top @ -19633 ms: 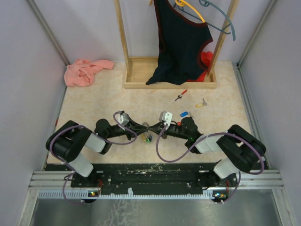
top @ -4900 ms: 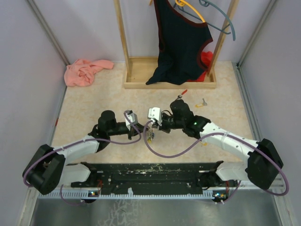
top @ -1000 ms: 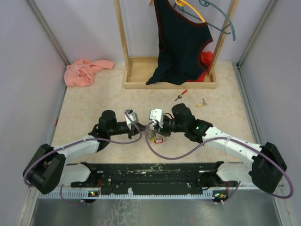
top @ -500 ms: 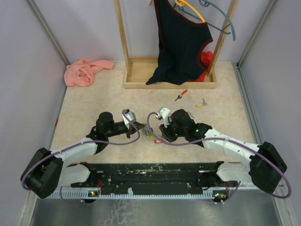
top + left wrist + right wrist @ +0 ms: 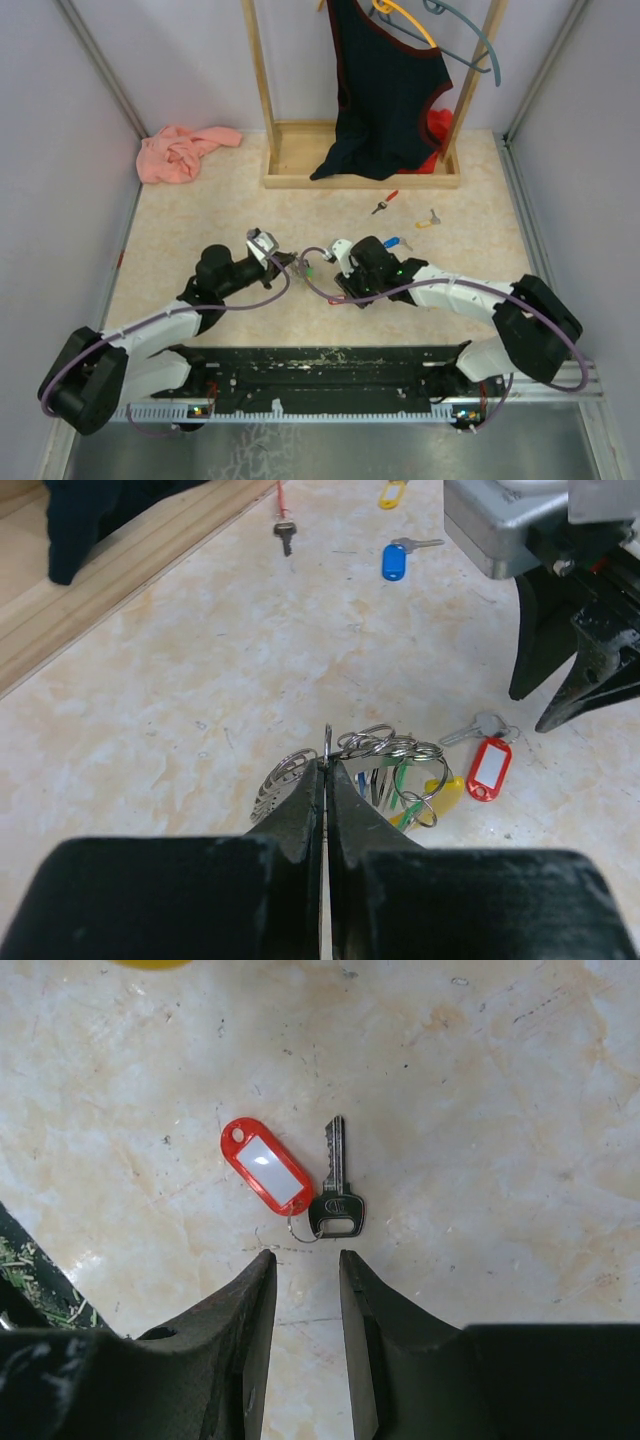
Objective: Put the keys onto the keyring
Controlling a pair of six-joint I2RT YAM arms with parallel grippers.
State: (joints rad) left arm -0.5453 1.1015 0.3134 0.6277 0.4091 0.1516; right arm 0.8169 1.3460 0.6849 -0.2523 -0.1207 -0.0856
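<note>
The left gripper point(image 5: 327, 766) is pinched tight on one thin wire loop at the edge of the keyring point(image 5: 390, 746), a bunch of silver rings with green and yellow tags that hangs in the air between the two arms. Below that bunch, apart from it, a silver key point(image 5: 335, 1200) lies flat on the table, joined by a small ring to a red tag point(image 5: 266, 1166). The right gripper point(image 5: 305, 1257) points down just short of the key's head, its jaws a narrow gap apart with nothing between them. Further out lie a blue-tagged key point(image 5: 394, 560), a red-headed key point(image 5: 284, 532) and a yellow-tagged key point(image 5: 428, 220)
</note>
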